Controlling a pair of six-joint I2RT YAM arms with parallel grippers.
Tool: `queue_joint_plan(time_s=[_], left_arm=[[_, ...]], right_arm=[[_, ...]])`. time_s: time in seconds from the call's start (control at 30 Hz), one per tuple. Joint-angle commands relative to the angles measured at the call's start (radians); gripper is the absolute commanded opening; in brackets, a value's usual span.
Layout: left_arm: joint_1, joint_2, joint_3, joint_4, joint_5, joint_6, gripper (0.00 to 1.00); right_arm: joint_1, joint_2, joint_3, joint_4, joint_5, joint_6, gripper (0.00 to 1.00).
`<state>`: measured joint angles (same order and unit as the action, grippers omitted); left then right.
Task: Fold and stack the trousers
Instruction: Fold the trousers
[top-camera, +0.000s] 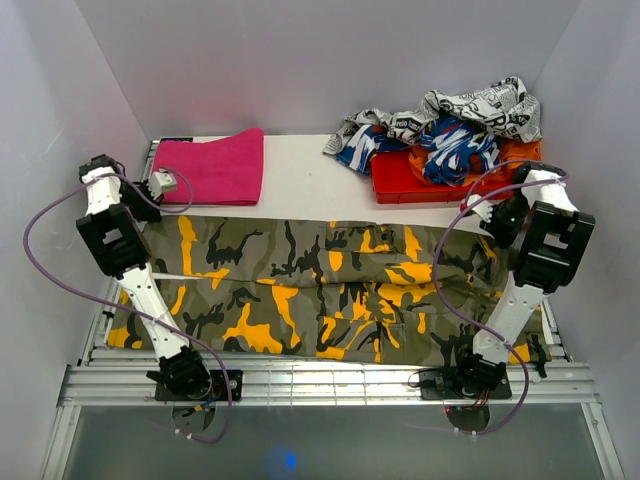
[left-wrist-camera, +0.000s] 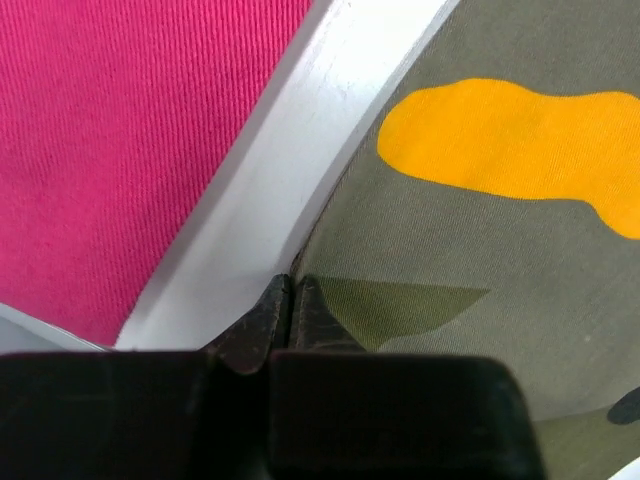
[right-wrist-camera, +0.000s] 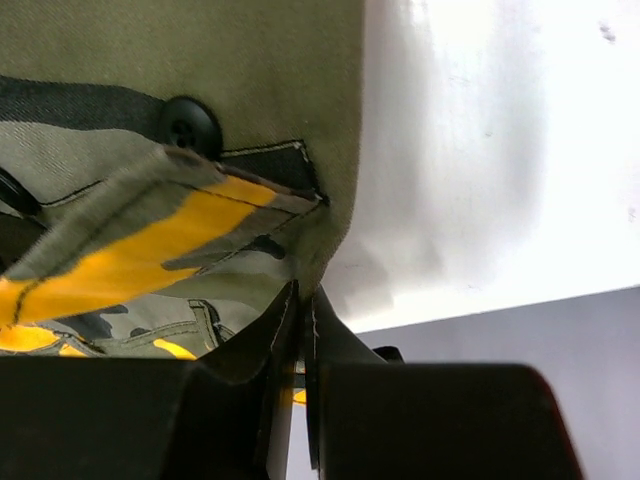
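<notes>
At far corners, left gripper (left-wrist-camera: 290, 288) and right gripper (right-wrist-camera: 303, 298) seemingly pinch arm-hidden trousers (top-camera: 320, 290).

the trousers (top-camera: 330, 285) lie spread flat across the near half of the white table (top-camera: 300, 170), running left to right with the legs side by side. the cloth is olive with dark and tan patches and bright yellow-orange blotches. the right end shows a black button (right-wrist-camera: 188, 125), with a flap folded over beside it.
</notes>
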<state>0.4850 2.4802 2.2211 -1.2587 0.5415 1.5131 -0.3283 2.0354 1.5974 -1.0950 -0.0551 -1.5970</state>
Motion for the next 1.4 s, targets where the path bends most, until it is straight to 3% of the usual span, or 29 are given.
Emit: queue_joint_plan(time_s=[0.0, 0.37, 0.77, 0.93, 1.03, 1.2, 1.37], left_arm=[[0.007, -0.004, 0.029, 0.028, 0.011, -0.002, 0.0], [0.079, -0.164, 0.015, 0.355, 0.123, -0.358, 0.0], [0.132, -0.293, 0.023, 0.686, 0.186, -0.729, 0.0], [0.139, -0.343, -0.001, 0.864, 0.097, -0.861, 0.0], [0.161, -0.391, -0.021, 0.887, 0.162, -0.89, 0.0], [0.214, -0.535, -0.255, 0.906, 0.258, -0.84, 0.0], [0.288, -0.711, -0.495, 0.831, 0.328, -0.696, 0.0]], right_arm=[[0.002, 0.006, 0.065, -0.009, 0.015, 0.028, 0.08], [-0.071, -0.018, 0.28, 0.015, -0.1, 0.134, 0.08], [-0.156, -0.127, 0.276, 0.115, -0.225, 0.203, 0.08], [-0.199, -0.168, 0.277, 0.252, -0.278, 0.339, 0.08], [-0.225, -0.228, 0.222, 0.314, -0.333, 0.361, 0.08], [-0.239, -0.369, -0.014, 0.368, -0.371, 0.238, 0.08], [-0.255, -0.48, -0.204, 0.38, -0.396, 0.103, 0.08]])
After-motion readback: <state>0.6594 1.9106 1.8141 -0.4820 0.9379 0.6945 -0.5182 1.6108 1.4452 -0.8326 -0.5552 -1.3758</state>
